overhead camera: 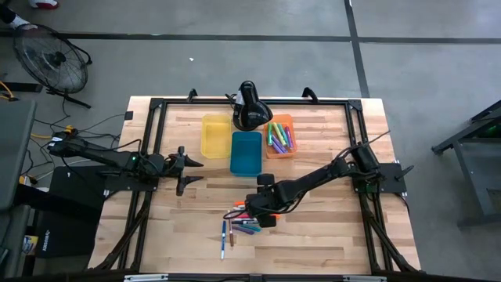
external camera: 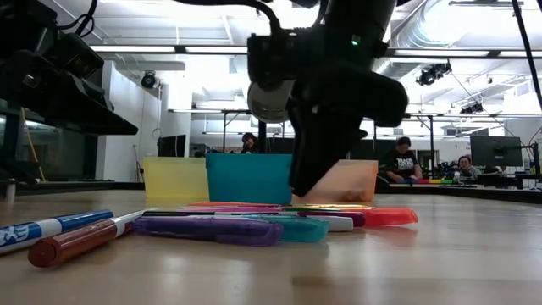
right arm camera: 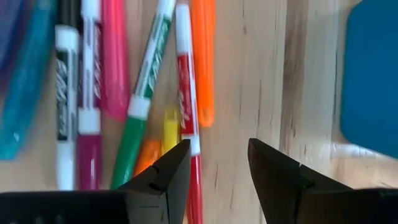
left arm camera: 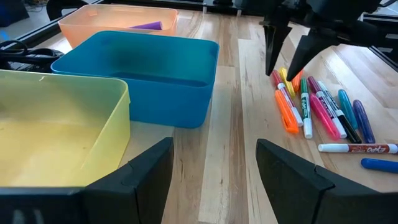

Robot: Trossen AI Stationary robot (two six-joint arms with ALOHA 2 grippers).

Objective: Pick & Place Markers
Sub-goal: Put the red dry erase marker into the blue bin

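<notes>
High view shows the right gripper low over a heap of markers on the bench, fingers parted and holding nothing. Just beneath and ahead of its fingertips lie a red marker, an orange marker and a green marker. Beyond it stand a yellow bin, a blue bin and an orange bin with more markers inside. Off to the side the left gripper waits wide open, empty.
</notes>
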